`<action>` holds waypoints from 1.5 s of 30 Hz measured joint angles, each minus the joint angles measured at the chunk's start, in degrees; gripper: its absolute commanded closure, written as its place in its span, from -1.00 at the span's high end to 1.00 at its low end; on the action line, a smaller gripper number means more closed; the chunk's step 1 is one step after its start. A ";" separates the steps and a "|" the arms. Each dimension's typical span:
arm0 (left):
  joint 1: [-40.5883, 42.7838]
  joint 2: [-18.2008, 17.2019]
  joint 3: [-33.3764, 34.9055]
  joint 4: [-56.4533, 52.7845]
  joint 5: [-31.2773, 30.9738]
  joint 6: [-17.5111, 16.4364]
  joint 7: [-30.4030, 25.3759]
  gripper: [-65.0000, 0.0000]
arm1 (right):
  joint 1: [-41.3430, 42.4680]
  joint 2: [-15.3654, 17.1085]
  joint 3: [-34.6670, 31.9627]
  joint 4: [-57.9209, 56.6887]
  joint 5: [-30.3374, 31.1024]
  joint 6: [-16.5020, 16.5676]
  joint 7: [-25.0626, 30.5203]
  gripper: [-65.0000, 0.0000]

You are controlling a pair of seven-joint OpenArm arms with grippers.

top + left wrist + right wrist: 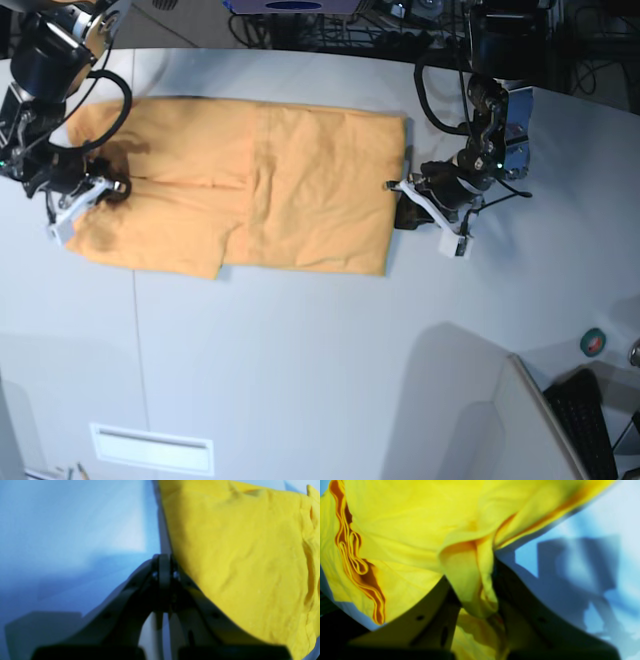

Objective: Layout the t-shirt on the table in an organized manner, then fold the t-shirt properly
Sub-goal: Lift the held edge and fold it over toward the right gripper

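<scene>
Right gripper (480,597) at the left edge of the base view has its fingers pinched on a bunched fold of the t-shirt (250,190), cloth squeezed up between the jaws in the right wrist view. Over on the right of the base view, the left gripper (408,200) sits pressed together right at the shirt's edge; its wrist view shows fingers closed with yellow fabric just beside them, and whether any cloth is actually caught there I can't tell. The shirt lies stretched in a long band across the upper middle of the table (320,350), partly doubled over already. To do this fold well, I'd say lift only enough to clear the surface, keep both ends level and taut, and carry the edge straight so the layers land square.
</scene>
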 measured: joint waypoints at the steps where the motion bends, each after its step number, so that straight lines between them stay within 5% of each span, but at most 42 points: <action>1: -0.17 0.02 0.02 -0.11 0.00 0.00 0.04 -1.00 | 0.00 0.35 -0.20 -0.07 0.00 0.02 -0.11 -1.00; 7: -0.46 0.96 -0.04 -0.15 0.11 0.24 0.37 -1.00 | -1.97 0.94 -0.37 7.23 -1.31 -0.31 -1.27 -1.00; 18: -2.91 5.05 11.10 -1.29 0.76 4.57 0.24 -1.00 | -10.03 0.15 -18.16 32.35 -1.44 -0.07 -1.62 -1.00; 25: -4.26 6.56 11.21 -1.88 1.29 4.61 1.14 -1.00 | -12.98 -0.68 -28.76 42.42 -1.05 -6.82 -1.36 -1.00; 35: -3.93 6.43 11.23 -1.90 1.25 4.61 0.76 -1.00 | -13.62 -3.23 -44.57 46.38 -1.20 -22.08 -1.55 -1.00; 45: -3.91 6.40 11.23 -1.84 1.11 4.59 0.83 -1.00 | -10.27 -4.57 -54.47 40.39 -0.79 -30.36 -0.81 -1.00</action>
